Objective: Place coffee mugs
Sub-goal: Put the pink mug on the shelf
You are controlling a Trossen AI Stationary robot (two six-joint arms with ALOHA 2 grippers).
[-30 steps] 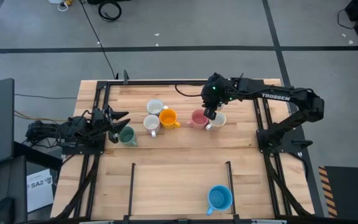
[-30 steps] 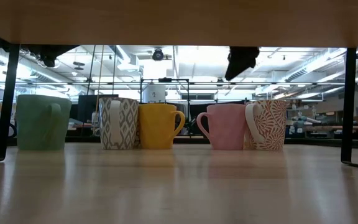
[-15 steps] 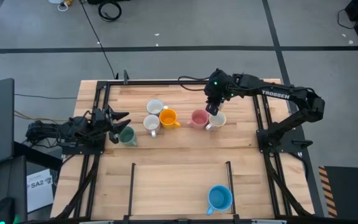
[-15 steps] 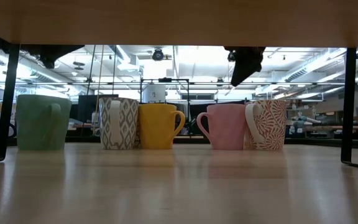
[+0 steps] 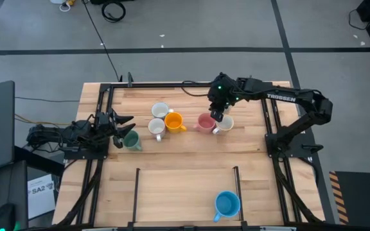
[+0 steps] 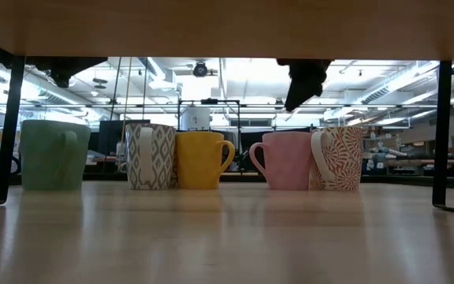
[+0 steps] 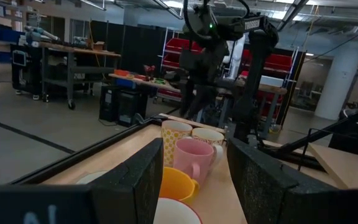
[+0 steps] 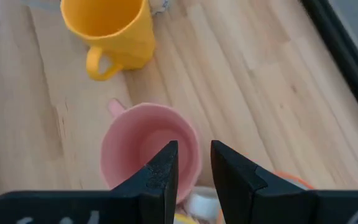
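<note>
A row of mugs stands upright across the far half of the table: dark green (image 5: 132, 139), two white (image 5: 160, 110) (image 5: 157, 127), orange (image 5: 174, 121), pink (image 5: 205, 122) and a red-patterned white one (image 5: 225, 124). A blue mug (image 5: 227, 204) stands alone near the near edge. My right gripper (image 5: 216, 114) (image 6: 304, 80) hovers above the pink mug (image 8: 149, 146) and the patterned mug, narrowly open and holding nothing. My left gripper (image 5: 121, 127) (image 7: 194, 186) rests open at the table's left side, beside the green mug.
A black metal frame (image 5: 266, 122) borders the work area on the left, far and right sides. Two short black posts (image 5: 137, 186) (image 5: 237, 183) stand on the near half. Bare wood lies between the mug row and the blue mug.
My right gripper drifted a little toward the far right edge, then came back over the pink and patterned mugs, staying at about the same height. No mug has moved.
</note>
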